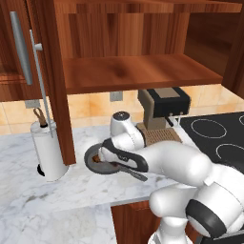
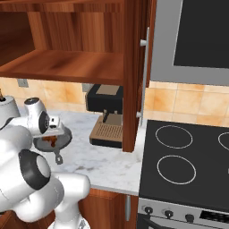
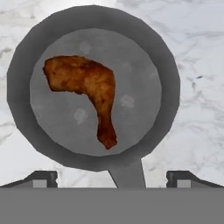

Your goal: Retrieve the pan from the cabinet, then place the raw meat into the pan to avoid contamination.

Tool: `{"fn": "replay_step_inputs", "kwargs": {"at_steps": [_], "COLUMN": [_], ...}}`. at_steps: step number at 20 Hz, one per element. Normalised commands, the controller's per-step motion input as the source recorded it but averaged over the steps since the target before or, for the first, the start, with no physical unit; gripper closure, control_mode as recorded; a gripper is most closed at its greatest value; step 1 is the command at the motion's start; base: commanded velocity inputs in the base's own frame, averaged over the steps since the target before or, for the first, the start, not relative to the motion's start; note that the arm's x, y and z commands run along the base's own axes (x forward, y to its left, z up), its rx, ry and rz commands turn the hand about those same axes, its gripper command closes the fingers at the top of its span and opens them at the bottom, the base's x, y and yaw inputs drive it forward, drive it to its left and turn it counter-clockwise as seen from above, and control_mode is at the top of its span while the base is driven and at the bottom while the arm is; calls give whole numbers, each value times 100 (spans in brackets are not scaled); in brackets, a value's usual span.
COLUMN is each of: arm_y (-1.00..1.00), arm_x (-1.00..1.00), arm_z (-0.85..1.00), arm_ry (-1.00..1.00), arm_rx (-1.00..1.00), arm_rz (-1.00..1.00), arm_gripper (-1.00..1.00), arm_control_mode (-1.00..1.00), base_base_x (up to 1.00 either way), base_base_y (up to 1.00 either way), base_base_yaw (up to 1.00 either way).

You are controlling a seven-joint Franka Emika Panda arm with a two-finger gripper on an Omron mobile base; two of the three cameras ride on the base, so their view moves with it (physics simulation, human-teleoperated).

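The dark grey pan (image 3: 171, 83) rests flat on the marble counter, its handle pointing toward the bottom of the hand view. The raw meat (image 3: 89, 87), a reddish-brown drumstick, lies inside the pan, left of centre, free of the fingers. My gripper (image 3: 111, 177) hovers straight above the pan, open, with nothing between its fingertips (image 3: 43, 177). From the base views the pan (image 1: 91, 157) (image 2: 65, 134) shows partly under my hand, below the open cabinet (image 1: 138, 71) (image 2: 67, 65), whose wooden shelf is bare.
A dark coffee machine (image 1: 162, 107) (image 2: 105, 114) stands behind the pan against the tiled wall. A white canister (image 1: 47, 150) sits to the left beside the open cabinet door (image 1: 19, 47). The black cooktop (image 2: 183, 161) lies to the right, under a microwave (image 2: 197, 40).
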Motion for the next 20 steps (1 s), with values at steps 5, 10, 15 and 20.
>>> {"fn": "replay_step_inputs", "kwargs": {"at_steps": [5,10,15,20], "arm_y": [-38,-48,-48,-46], "arm_x": [-43,-42,-40,-39], "arm_z": [12,19,19,2], "arm_ry": [0,0,0,-2], "arm_rx": [0,0,0,1], "arm_rz": [-11,-10,-8,-7], "arm_gripper": [-100,-100,-100,-100], "arm_control_mode": [-100,-100,-100,-100], "base_base_x": [0,0,0,0], "base_base_y": [0,0,0,0], "base_base_yaw": [0,0,0,0]}}
